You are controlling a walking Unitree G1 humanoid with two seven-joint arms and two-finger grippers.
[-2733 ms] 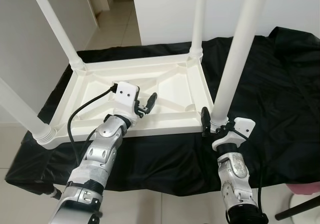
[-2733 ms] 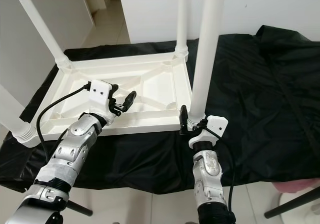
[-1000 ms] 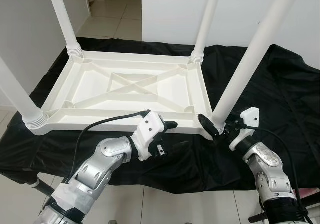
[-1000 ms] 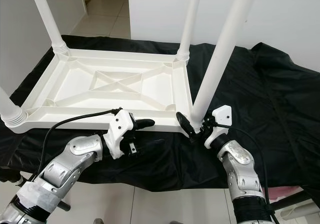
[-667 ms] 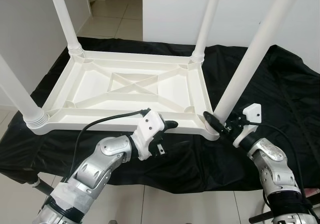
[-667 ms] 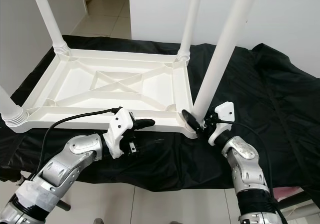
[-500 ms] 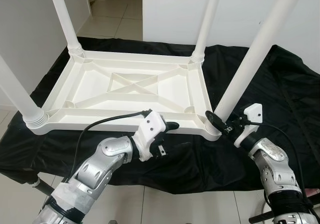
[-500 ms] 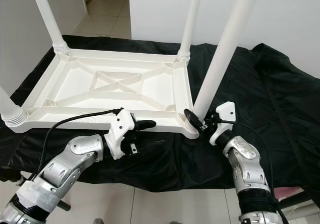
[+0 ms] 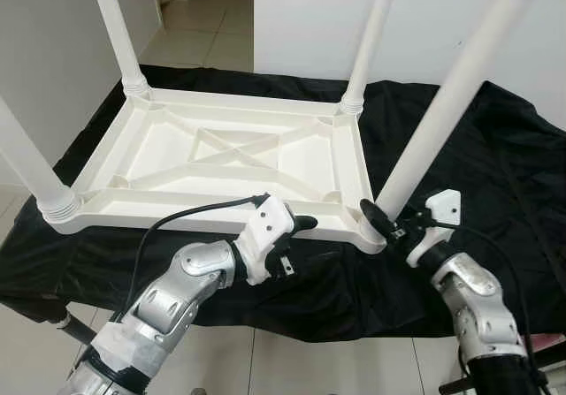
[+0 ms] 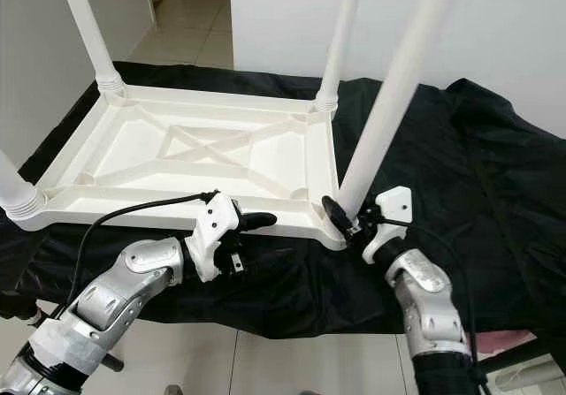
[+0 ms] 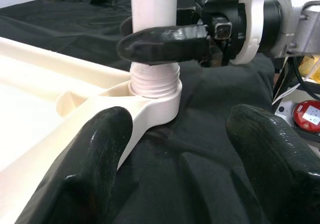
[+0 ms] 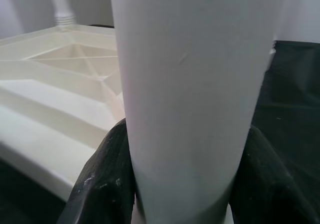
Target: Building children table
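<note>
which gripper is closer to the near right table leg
Right. The right gripper is clamped around the base of that leg; the left gripper sits open at the tabletop's front edge, apart from it.

Black cloth point(image 9: 495, 148) draped in folds over a desk, plain white wall point(image 9: 301, 15) at the far side, grey-white wall point(image 9: 44, 68) at left, pale tiled floor point(image 9: 199, 46) running into a far doorway, tiled floor near, even daylight.

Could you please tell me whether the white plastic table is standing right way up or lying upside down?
Upside down. The white plastic table's ribbed underside faces up on the black cloth, legs pointing upward; the right tool clasps the nearest white leg.
</note>
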